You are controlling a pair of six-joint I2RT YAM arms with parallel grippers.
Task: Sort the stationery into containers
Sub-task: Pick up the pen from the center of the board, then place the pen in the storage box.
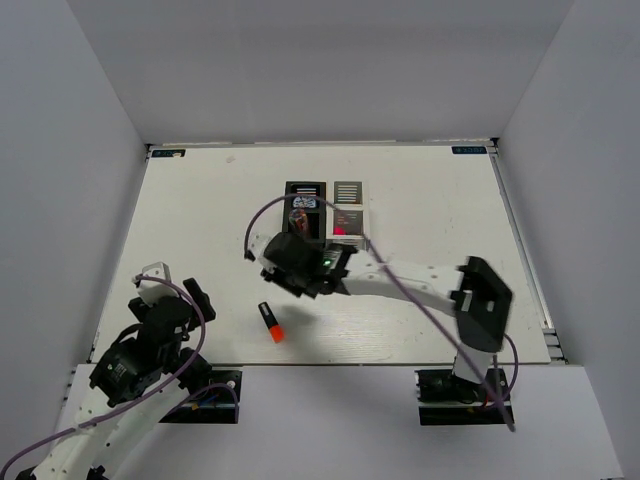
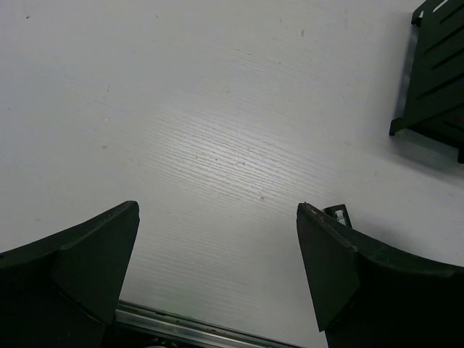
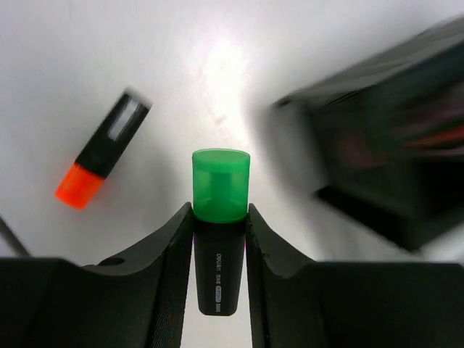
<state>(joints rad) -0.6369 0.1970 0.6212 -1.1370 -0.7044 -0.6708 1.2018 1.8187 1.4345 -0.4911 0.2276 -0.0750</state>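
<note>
1. Green cap first: your right gripper [image 3: 220,210] is clenched on the green highlighter [image 3: 220,196]. Its fingers press both sides of the black body, and the cap pokes out past the tips.
2. Seen from above, the right gripper [image 1: 292,262] hangs over the table [image 1: 200,220], just at the near side of the bins [image 1: 348,192]. The highlighter it holds is hidden under the wrist in that view.
3. Your orange highlighter [image 1: 270,322] lies flat on the table, near the right gripper on its near-left side and touching nothing. Its orange end points toward the near edge. The right wrist camera shows it too [image 3: 101,148], to the left of the fingers.
4. The bins stand as one block around the middle of the table. The black bin [image 1: 305,205] at the back left has something reddish and blue-white inside, too small to name. A pink item [image 1: 340,232] shows in the front right one.
5. Your left gripper [image 2: 217,268] is released, fingers spread wide with only bare table between them. From above it sits at the near left [image 1: 172,287], well apart from the bins.
6. In the right wrist view a bin [image 3: 384,145] is a dark blur on the right.
</note>
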